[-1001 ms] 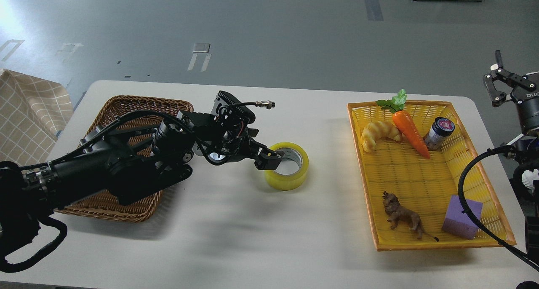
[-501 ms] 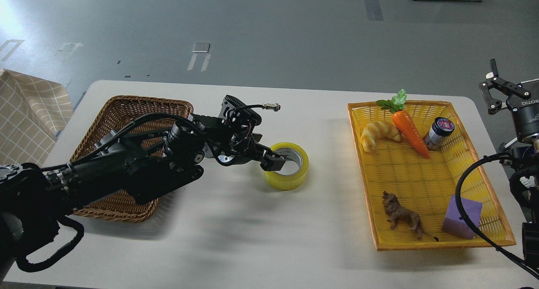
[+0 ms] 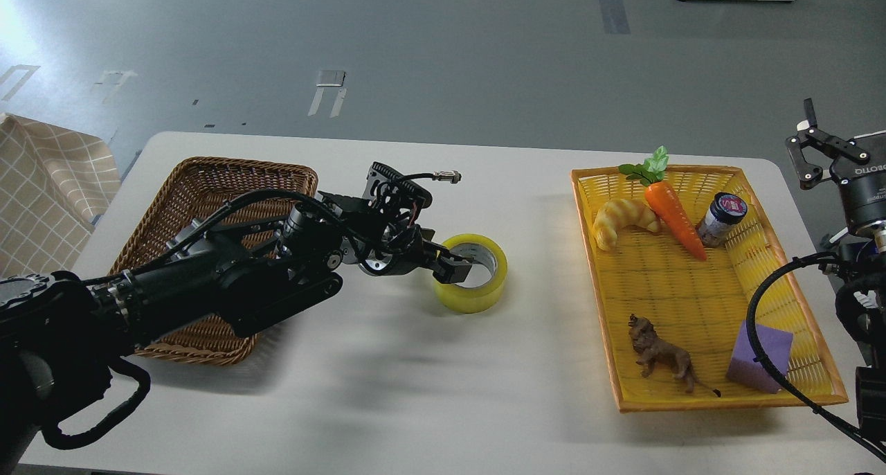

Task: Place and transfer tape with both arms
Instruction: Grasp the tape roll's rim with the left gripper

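Observation:
The yellow tape roll (image 3: 477, 288) lies flat on the white table (image 3: 429, 392), near its middle. My left arm reaches in from the left over the wicker basket. Its gripper (image 3: 457, 262) is at the roll's left rim, tilted down. One finger reaches into the grey-white core and the other sits outside the yellow wall, with a gap between them. The roll still rests on the table. My right gripper (image 3: 806, 142) is off the table's right edge, raised, open and empty.
A brown wicker basket (image 3: 208, 177) sits at the left under my left arm. A yellow tray (image 3: 692, 392) at the right holds a croissant (image 3: 623, 220), carrot (image 3: 675, 215), small jar (image 3: 720, 219), toy lion (image 3: 661, 354) and purple foam cube (image 3: 758, 357).
My left arm has pushed a little to the right and lower, bringing its fingers further onto the roll's left rim. The right gripper has dropped slightly. The tape has not moved.

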Motion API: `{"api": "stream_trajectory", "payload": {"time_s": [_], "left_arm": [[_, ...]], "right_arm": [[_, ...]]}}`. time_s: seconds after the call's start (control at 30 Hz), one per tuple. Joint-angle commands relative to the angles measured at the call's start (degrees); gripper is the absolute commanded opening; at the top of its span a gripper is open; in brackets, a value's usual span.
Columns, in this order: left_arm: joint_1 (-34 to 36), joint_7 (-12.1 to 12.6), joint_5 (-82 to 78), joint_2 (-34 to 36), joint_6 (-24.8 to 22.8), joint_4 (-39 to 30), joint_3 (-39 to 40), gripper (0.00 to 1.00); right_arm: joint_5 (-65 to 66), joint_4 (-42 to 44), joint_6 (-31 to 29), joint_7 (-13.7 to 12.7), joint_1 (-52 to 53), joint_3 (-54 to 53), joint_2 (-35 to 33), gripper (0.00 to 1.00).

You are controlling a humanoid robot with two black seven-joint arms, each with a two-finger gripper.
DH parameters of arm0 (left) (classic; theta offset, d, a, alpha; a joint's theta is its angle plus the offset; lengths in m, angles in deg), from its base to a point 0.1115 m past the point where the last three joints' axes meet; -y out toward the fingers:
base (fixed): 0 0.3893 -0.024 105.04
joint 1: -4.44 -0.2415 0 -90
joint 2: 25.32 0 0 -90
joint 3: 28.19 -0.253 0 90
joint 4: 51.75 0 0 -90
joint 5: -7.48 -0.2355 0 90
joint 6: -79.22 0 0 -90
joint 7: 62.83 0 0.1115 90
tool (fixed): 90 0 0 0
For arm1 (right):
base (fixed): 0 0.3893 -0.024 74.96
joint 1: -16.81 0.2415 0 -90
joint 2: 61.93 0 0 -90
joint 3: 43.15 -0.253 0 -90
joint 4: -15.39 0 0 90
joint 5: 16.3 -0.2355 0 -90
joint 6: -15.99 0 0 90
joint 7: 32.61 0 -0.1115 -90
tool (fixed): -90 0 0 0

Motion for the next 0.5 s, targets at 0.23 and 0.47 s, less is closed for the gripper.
{"api": "stream_trajectory", "payload": {"time_s": [0.23, 0.47], "left_arm": [[-0.01, 0.04, 0.02, -0.95, 0.08, 2.47, -0.70, 0.66], [0.17, 0.12, 0.02, -0.95, 0.25, 4.14, -3.08, 0.33]], "right_arm": [[-0.05, -0.06, 0.00, 0.02, 0.00, 0.00, 0.05, 1.00], [-0.05, 0.03, 0.00, -0.07, 0.00, 0.00, 0.40, 1.00]]}}
